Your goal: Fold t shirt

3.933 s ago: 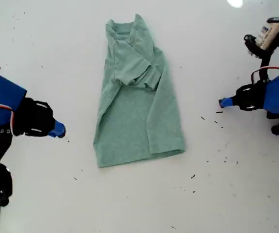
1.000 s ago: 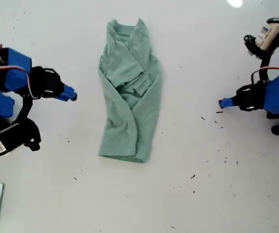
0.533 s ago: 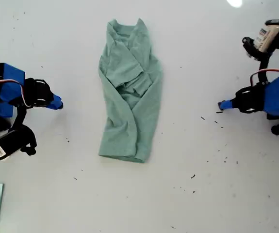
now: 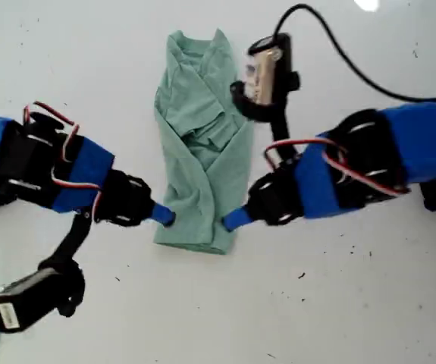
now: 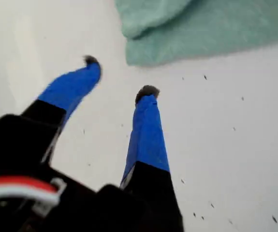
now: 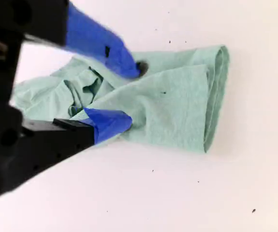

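both arms: blue shell blocks, black motor housings and joints, red and white wires looping over them. each claw has blue tapered fingers (image 5: 146, 130) with dark worn tips. black wrist camera (image 4: 267, 72) with thick black cable, white label sticker on it.

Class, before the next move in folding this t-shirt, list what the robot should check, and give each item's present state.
1. My first gripper open: ok.
2. My second gripper open: ok.
3. Both grippers at the hem end of the t shirt: ok.
4. Cloth between my first gripper's jaws: not ok, only bare table there.
5. My second gripper touching the cloth: cannot tell.
6. T shirt lying smooth: not ok, bunched around its middle.
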You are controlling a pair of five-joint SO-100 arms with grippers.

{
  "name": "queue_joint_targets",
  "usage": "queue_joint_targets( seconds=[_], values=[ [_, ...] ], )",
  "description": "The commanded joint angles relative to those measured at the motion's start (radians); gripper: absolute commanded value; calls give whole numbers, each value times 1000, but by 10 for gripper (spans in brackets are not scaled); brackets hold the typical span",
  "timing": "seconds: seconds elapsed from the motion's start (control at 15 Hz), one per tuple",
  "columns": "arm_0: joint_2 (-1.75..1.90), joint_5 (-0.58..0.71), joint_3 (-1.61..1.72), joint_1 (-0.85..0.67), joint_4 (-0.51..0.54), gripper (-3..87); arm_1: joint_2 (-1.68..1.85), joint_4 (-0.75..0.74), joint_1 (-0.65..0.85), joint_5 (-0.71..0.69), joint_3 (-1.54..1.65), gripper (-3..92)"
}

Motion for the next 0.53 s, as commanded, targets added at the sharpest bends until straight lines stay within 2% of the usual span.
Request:
queue_joint_targets(
  seconds=[0.0,0.2,0.47],
  values=[
    [-58,9,-81,23,8,337,-163,38,-32,18,-264,314],
    [-199,15,-74,0,8,348,-270,41,-38,94,-264,308],
    [-405,51,-81,-48,-55,327,-480,31,-34,110,-362,297]
  ],
)
